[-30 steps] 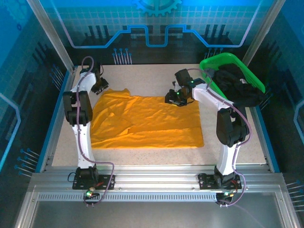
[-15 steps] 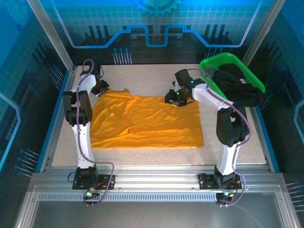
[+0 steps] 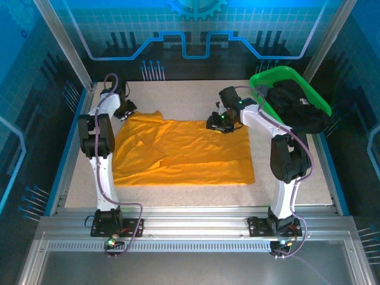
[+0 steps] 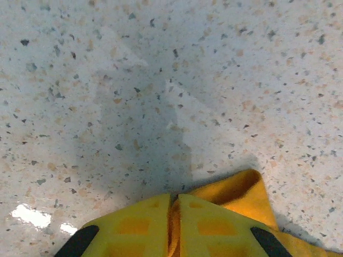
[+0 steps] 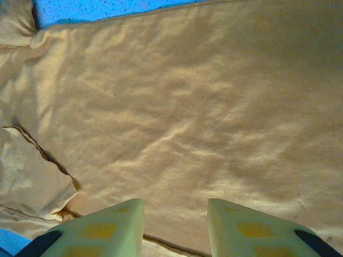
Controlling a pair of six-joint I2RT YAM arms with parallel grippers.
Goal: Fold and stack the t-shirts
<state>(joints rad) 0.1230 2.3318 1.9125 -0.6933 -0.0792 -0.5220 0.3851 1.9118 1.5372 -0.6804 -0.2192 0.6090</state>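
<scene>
A bright orange-yellow t-shirt [image 3: 184, 151] lies spread flat on the speckled table, its left side rumpled. My left gripper [image 3: 123, 111] is at the shirt's far left corner. In the left wrist view it [image 4: 174, 202] is shut on a thin fold of the orange cloth [image 4: 241, 187], low over the table. My right gripper [image 3: 218, 124] hovers over the shirt's far right part. In the right wrist view its fingers [image 5: 176, 206] stand open with nothing between them, above the wrinkled cloth [image 5: 187, 107] and near a sleeve at the left.
A green plastic basket [image 3: 279, 77] with dark clothes [image 3: 300, 113] in it stands at the far right, close behind the right arm. Bare speckled table [image 3: 178, 95] runs along the far side and along the near edge in front of the shirt.
My left gripper's jaws have closed onto the shirt's far left corner. The right arm and the shirt's body have stayed still.
</scene>
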